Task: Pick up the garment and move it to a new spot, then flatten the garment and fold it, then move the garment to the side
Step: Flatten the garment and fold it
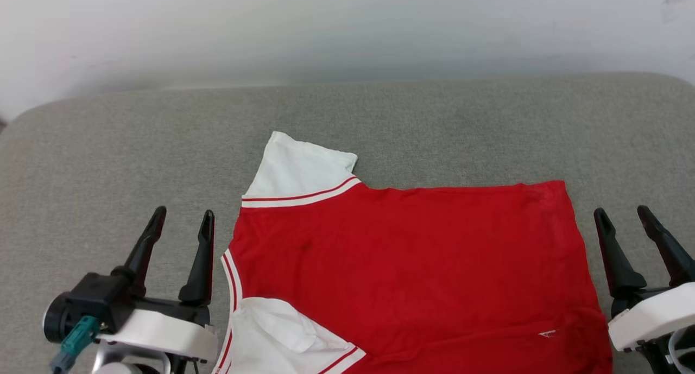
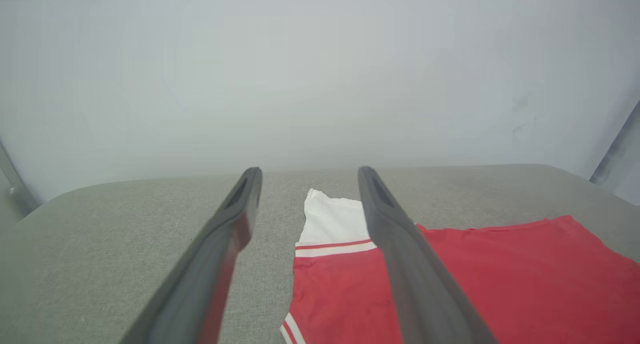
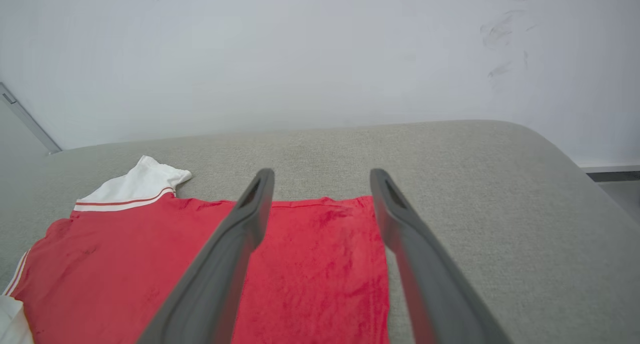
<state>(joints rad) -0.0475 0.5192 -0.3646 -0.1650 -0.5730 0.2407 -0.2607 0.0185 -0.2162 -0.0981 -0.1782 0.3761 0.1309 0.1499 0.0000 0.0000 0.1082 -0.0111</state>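
The garment (image 1: 407, 260), a red shirt with white sleeves and red-and-white stripe trim, lies spread flat on the grey padded surface, plain red side up, collar to the left. One white sleeve (image 1: 301, 173) points away from me and the other (image 1: 277, 336) is folded onto the shirt at the near edge. My left gripper (image 1: 183, 218) stands open just left of the collar, holding nothing. My right gripper (image 1: 623, 214) stands open just right of the hem, also holding nothing. The shirt (image 2: 450, 279) lies beyond the left fingers, and the hem (image 3: 320, 264) lies left of the right fingers.
The grey padded surface (image 1: 108, 146) reaches past the shirt on all sides, with rounded far corners. A pale wall (image 1: 347, 26) rises directly behind it. A grey metal bar (image 3: 30, 119) leans at the far left in the right wrist view.
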